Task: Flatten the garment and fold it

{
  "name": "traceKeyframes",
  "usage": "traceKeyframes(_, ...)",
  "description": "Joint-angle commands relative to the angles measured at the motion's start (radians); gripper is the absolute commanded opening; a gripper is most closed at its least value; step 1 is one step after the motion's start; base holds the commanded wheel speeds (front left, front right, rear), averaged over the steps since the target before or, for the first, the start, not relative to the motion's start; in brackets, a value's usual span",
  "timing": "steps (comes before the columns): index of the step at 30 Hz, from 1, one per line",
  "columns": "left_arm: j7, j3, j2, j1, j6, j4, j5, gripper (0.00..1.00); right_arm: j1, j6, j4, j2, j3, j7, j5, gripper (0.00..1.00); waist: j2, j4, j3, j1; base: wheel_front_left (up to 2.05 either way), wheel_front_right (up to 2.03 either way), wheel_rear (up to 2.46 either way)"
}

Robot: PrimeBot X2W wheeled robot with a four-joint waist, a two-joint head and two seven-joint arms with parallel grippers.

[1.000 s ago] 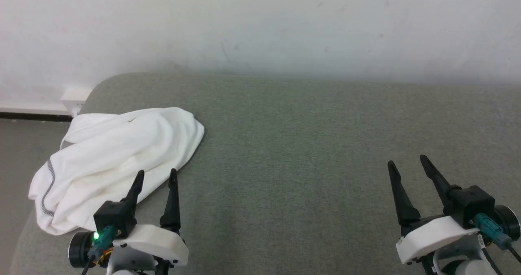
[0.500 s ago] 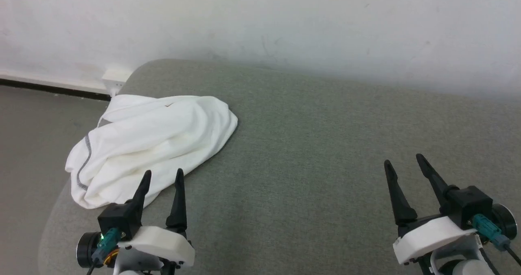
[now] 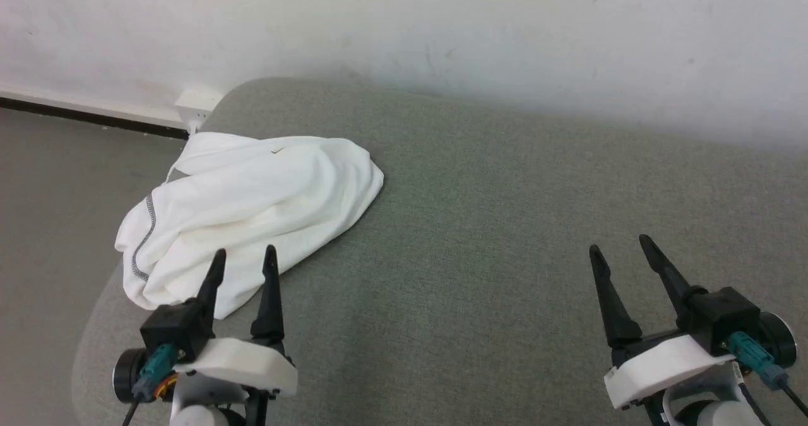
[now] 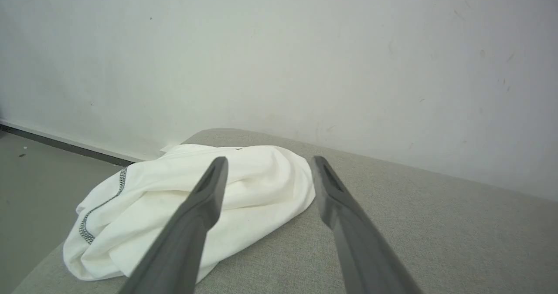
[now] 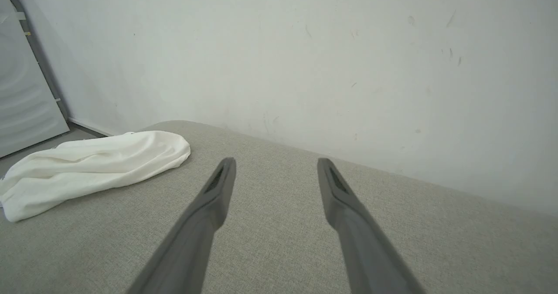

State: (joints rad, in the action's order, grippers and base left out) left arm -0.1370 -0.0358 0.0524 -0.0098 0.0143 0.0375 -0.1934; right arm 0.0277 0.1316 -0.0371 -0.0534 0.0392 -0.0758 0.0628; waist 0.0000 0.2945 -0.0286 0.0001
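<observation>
The left gripper (image 3: pixel 245 250) is hovering above the near left part of a grey upholstered cushion (image 3: pixel 505 224), its two dark fingers spread apart and holding nothing, with the tips showing against the near edge of the garment (image 3: pixel 252 205). The right gripper (image 3: pixel 618 243) is hovering near the cushion's near right corner, well apart from the garment, and its fingers are also parted around empty air. The garment, a white top, is lying in a rumpled, unfolded heap at the cushion's far left corner, reaching the rounded left edge. A line of grey zigzag stitching (image 3: pixel 144 236) is curving down the heap's left side, and a small dark mark (image 3: pixel 278 151) is sitting near its far edge. A white wall (image 3: pixel 404 28) is rising behind the cushion, and grey floor (image 3: pixel 44 192) is lying to its left. Compared with half a second ago, the head camera is pointing further left, so more floor is showing, while the heap is keeping the same shape and place on the cushion, and both grippers are keeping the same spread.
</observation>
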Motion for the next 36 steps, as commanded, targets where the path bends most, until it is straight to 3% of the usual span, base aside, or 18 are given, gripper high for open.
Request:
traceKeyframes(1, -0.013, 0.007, -0.001, -0.03, 0.007, 0.009, -0.004, 1.0, -0.008, -0.001, -0.01, 0.002, 0.005, -0.009, 0.005, 1.0, 0.0, -0.005, -0.009, -0.0001, 0.0, 0.0, 0.0)
traceKeyframes(10, -0.031, 0.092, 0.035, -0.218, -0.002, 0.081, -0.021, 1.0, -0.037, -0.001, -0.019, 0.002, 0.03, -0.005, 0.009, 1.0, 0.0, -0.063, -0.062, -0.0001, 0.0, 0.0, 0.0)
traceKeyframes(18, 0.054, 0.1, 0.172, -0.446, -0.045, 0.263, -0.033, 1.0, -0.068, -0.001, -0.009, 0.002, 0.039, -0.012, 0.026, 1.0, 0.0, -0.141, -0.137, -0.0001, 0.0, 0.0, 0.0)
traceKeyframes(27, 0.347, 0.045, 0.307, -0.638, -0.102, 0.56, -0.062, 1.0, -0.118, -0.001, 0.002, 0.002, 0.053, -0.027, 0.038, 1.0, 0.0, -0.21, -0.23, -0.0001, 0.0, 0.0, 0.0)
traceKeyframes(36, 0.598, 0.032, 0.36, -0.688, -0.124, 0.802, -0.162, 1.0, -0.155, -0.001, 0.019, 0.003, 0.075, -0.045, 0.047, 1.0, 0.0, -0.233, -0.298, -0.0001, 0.0, 0.0, 0.0)
